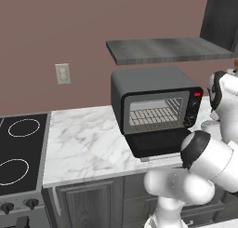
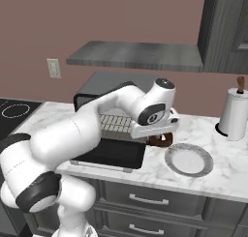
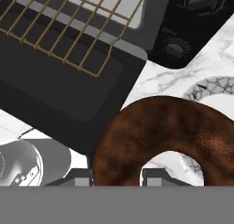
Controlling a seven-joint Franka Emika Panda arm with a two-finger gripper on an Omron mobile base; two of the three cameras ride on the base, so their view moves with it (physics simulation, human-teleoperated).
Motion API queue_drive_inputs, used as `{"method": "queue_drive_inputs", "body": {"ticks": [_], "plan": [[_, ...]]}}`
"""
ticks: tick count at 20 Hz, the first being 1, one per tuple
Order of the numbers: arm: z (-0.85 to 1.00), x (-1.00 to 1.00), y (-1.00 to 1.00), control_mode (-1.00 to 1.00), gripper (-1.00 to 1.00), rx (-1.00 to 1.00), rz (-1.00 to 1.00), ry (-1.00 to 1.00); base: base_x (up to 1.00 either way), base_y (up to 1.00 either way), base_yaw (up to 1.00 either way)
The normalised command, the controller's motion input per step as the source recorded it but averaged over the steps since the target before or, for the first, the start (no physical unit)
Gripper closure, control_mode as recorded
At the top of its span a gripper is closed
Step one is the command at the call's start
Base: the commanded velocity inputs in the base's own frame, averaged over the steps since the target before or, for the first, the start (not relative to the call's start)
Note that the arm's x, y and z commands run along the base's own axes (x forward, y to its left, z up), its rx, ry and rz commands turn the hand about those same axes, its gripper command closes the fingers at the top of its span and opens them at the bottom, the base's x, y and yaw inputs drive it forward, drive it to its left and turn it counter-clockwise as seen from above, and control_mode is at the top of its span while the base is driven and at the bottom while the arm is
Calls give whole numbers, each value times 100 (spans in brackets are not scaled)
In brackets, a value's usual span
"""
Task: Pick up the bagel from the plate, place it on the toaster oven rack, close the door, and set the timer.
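Brown bagel (image 2: pixel 160 140) under the white hand, between open toaster oven (image 2: pixel 104 93) and plate (image 2: pixel 189 160).

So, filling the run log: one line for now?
gripper: shut on bagel | plate: bare | door: open | rack: bare

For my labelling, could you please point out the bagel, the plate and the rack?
bagel (image 3: pixel 137 136): hand view, left of its brown ring.
plate (image 2: pixel 190 159): right base view, bare centre.
rack (image 1: pixel 152 114): left base view, middle bars.
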Motion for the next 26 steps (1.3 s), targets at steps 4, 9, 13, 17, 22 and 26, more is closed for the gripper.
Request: {"method": "queue_drive_inputs", "body": {"ticks": [4, 9, 13, 17, 22, 26], "plan": [[50, -15, 100, -100, 100, -4, 0, -5, 0, 0, 0], [26, 0, 100, -100, 100, -4, 0, 0, 0, 0, 0], [6, 9, 86, -100, 100, 0, 0, 1, 0, 0, 0], [0, 23, 74, -100, 100, 0, 0, 3, 0, 0, 0], [0, 42, 58, -100, 100, 0, 0, 1, 0, 0, 0], [-1, 42, 28, -100, 100, 0, 0, 4, 0, 0, 0]]}}
